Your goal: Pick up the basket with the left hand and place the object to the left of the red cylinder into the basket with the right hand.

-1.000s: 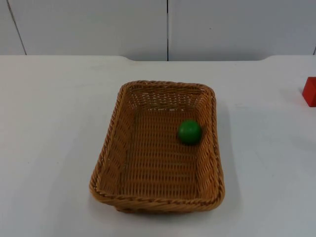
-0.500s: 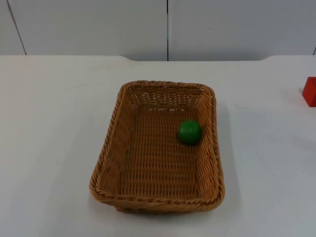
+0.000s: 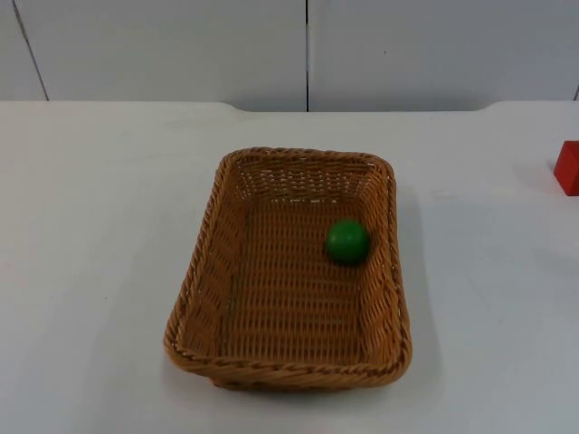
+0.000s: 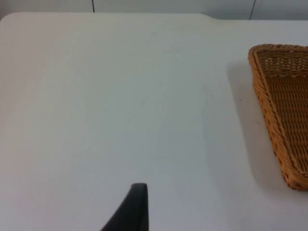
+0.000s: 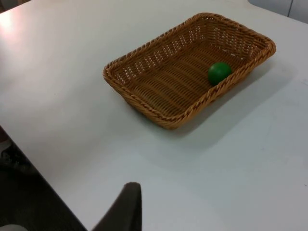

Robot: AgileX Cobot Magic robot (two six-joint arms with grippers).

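Note:
A brown wicker basket (image 3: pixel 204 262) rests on the white table, near the middle. A green ball (image 3: pixel 347 241) lies inside it, close to its right wall. At the table's far right a red object (image 3: pixel 568 168) is cut off by the picture's edge. My left gripper (image 4: pixel 136 209) hangs over bare table to the left of the basket (image 4: pixel 267 120), apart from it. My right gripper (image 5: pixel 126 207) is over the table near one of its edges, well away from the basket (image 5: pixel 144 107) and the green ball (image 5: pixel 219 72). Neither gripper holds anything that I can see.
The grey partition wall (image 3: pixel 308 50) closes off the back of the table. A table edge (image 5: pixel 45 173) drops off to dark floor close to the right gripper. Bare white table top (image 3: pixel 90 226) surrounds the basket.

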